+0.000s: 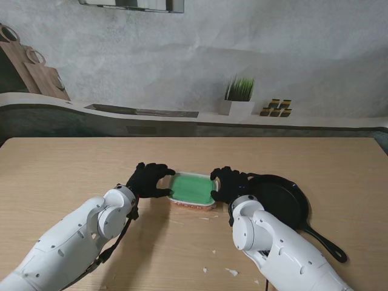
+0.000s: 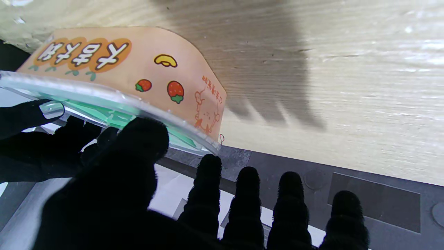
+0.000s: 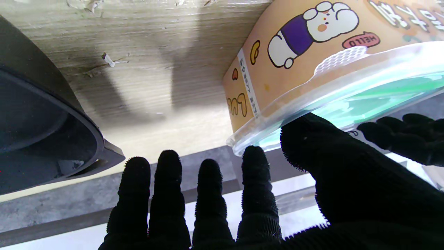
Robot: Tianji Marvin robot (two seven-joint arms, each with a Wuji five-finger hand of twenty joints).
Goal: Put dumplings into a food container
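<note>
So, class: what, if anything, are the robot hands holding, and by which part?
Both touch the container: left robot hand at its left end, right robot hand at its right, thumbs on the lid rim. A firm grip cannot be told.

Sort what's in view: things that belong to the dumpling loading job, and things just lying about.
Job:
food container with green lid
black pan
left hand and right hand, one at each end of the lid

Lying about:
potted plant
cutting boards
white scraps on the table
</note>
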